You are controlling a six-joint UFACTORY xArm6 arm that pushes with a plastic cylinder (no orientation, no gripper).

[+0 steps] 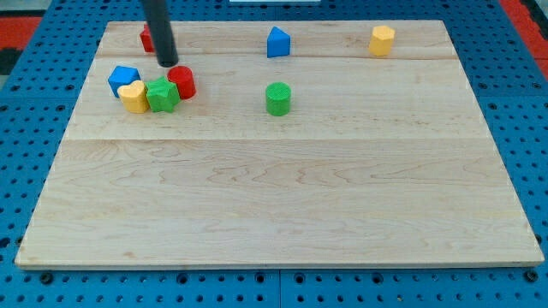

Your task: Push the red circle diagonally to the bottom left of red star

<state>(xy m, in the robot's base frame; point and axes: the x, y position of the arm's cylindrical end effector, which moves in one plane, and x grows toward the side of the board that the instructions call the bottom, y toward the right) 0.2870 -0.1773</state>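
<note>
Upper left of the frame, our tool ends in my tip [168,63], a bare rod with nothing to open or close, just above the red circle [181,81]. The circle touches the green star [162,94] beside the yellow heart [133,97] and blue block [123,79]. The red star [146,38] sits half hidden behind the rod, on the worktop [282,188].

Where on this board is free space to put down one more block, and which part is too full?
Free: the board's whole lower half, below the green cylinder, and the right side under the yellow block. Crowded: the upper left, where the blue block, yellow heart, green star and red circle cluster beside my tip.
</note>
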